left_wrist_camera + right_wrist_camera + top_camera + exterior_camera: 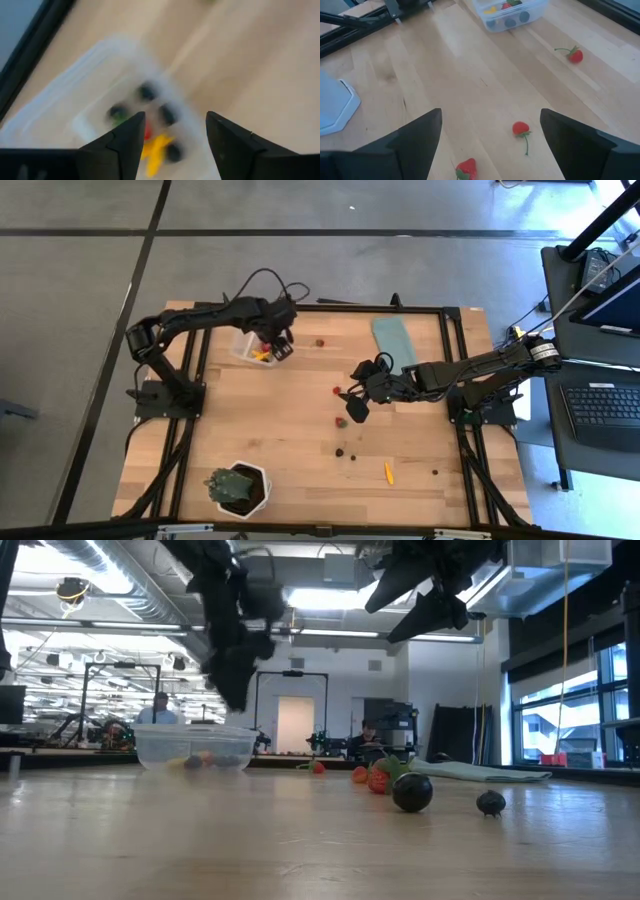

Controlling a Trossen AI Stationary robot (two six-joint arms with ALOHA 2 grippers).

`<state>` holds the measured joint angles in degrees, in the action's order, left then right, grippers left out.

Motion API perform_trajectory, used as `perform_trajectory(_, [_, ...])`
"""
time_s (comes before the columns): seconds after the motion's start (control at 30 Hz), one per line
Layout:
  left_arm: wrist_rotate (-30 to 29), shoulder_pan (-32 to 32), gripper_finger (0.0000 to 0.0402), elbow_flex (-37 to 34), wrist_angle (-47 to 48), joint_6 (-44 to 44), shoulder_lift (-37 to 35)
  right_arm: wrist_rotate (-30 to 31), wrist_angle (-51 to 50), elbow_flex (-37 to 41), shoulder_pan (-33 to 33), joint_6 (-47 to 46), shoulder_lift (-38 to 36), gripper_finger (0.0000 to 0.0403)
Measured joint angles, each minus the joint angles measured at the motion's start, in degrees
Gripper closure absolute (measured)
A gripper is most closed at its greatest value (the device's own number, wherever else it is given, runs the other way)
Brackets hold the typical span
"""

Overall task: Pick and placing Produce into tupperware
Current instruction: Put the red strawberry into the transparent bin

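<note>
The tupperware (247, 345) is a clear tub at the table's far left; in the left wrist view the tupperware (65, 100) holds several dark pieces, a yellow one (156, 150) and a red one. My left gripper (175, 120) hangs open above the tub's right part (278, 348), with nothing between its fingers. My right gripper (491, 114) stands open above mid-table (352, 402), over loose produce: red strawberries (521, 129) (466, 169) (575, 55). Dark pieces (339, 451) and an orange piece (388, 472) lie nearer the front.
A teal cloth (393, 335) lies flat at the far right of the table. A green plant in a white pot (238, 488) stands near the front left. Black frame rails (455, 370) run along the table's sides. Bare wood lies between tub and plant.
</note>
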<state>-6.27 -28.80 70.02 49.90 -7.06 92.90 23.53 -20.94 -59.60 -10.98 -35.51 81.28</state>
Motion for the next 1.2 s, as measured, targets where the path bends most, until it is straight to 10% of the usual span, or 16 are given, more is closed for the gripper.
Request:
perform_trajectory(0.27, [14.94, 5.92, 0.0225, 4.83, -10.05, 6.29, -0.04, 0.0, -0.04, 0.01, 0.0, 0.14, 0.0, 0.0064])
perform_trajectory(0.53, [13.32, 15.79, 0.0247, 3.11, -23.33, 23.34, 0.95, 0.09, -0.06, 0.01, 0.0, 1.33, 0.0, 0.0064])
perform_trajectory(1.2, [13.29, 18.07, 0.0263, 2.56, -31.58, 17.52, 11.54, -1.69, -10.56, 0.01, -2.9, 1.48, 0.0, 0.0064])
